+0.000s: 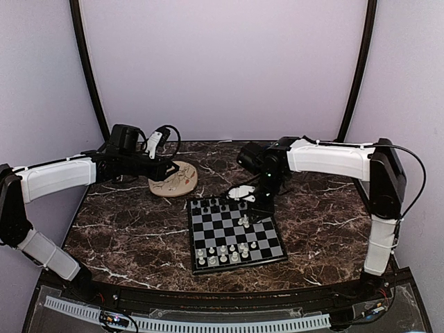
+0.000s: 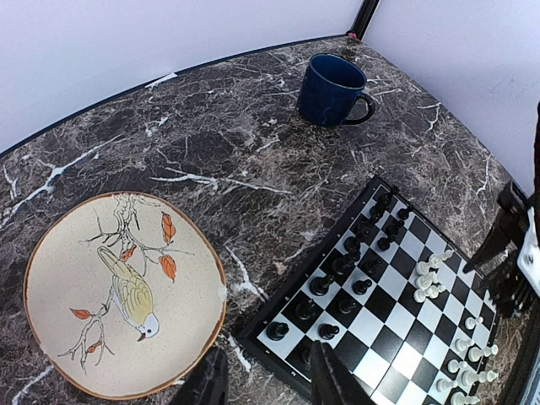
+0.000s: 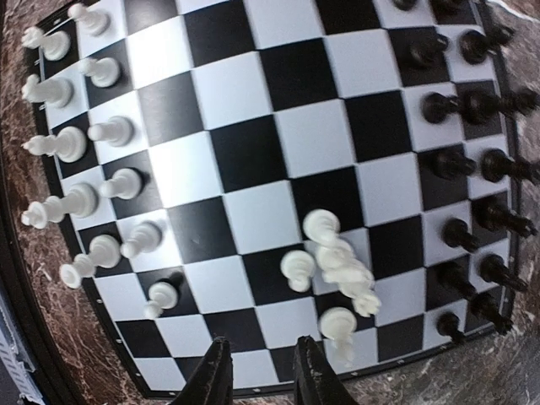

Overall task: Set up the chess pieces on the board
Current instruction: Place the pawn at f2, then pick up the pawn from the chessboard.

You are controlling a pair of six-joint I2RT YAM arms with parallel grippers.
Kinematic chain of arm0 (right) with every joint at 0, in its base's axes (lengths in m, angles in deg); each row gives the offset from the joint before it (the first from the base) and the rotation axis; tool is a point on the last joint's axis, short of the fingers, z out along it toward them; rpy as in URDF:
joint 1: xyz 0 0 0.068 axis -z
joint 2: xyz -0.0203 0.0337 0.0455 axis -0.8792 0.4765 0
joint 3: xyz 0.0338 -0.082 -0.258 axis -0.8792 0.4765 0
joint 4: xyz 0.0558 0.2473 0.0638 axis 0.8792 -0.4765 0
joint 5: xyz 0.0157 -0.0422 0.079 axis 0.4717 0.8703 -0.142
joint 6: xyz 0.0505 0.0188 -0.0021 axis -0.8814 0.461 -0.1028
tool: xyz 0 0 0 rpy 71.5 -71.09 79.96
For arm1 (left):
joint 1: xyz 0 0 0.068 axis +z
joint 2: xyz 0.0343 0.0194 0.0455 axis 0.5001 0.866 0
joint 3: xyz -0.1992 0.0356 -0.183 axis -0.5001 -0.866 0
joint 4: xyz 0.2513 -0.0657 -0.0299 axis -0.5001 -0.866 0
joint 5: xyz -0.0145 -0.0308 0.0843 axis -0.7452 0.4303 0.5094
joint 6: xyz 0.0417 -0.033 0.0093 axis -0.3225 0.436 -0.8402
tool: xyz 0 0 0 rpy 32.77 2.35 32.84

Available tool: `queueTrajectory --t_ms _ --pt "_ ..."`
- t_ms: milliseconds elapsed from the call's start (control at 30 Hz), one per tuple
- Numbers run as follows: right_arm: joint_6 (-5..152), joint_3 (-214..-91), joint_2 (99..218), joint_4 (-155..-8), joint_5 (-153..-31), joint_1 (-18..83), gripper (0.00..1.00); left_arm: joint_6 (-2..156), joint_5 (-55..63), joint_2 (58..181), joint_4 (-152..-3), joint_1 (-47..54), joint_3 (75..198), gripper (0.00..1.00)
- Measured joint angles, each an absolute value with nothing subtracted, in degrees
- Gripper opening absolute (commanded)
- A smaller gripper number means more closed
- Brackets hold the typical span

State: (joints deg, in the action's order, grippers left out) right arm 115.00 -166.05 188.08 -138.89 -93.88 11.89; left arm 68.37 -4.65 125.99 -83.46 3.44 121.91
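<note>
From above, we see the board (image 1: 218,232) low in the centre of the marble table (image 1: 125,229). Most of the chess pieces (image 1: 223,254) stand in rows along its lower and upper edges, and a few cream ones bunch to the right of its middle. The right gripper (image 1: 258,206) hangs over the board's upper right part. The left gripper (image 1: 165,169) is over the round plate (image 1: 177,182), up and left of the board.

In the left wrist view, the left gripper (image 2: 266,364) shows at the bottom edge, its fingers parted with nothing between them. The bird-painted plate fills the lower left, and the board runs off the lower right with black pieces nearest us. A dark blue cup (image 2: 332,89) stands at the upper centre, well apart from the board.

In the right wrist view, the right gripper (image 3: 261,353) sits at the bottom centre, slightly parted and holding nothing. Cream pieces line the left side and black ones the right. The loose cream cluster (image 3: 337,266) lies just above the fingers, with its pieces standing upright
</note>
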Motion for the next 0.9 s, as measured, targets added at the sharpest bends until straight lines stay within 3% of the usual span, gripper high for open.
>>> queueTrajectory --t_ms 900 --pt "112.42 -167.95 192.85 -136.62 -93.49 14.28 0.24 68.28 -4.63 125.99 -83.46 3.44 121.91 0.35"
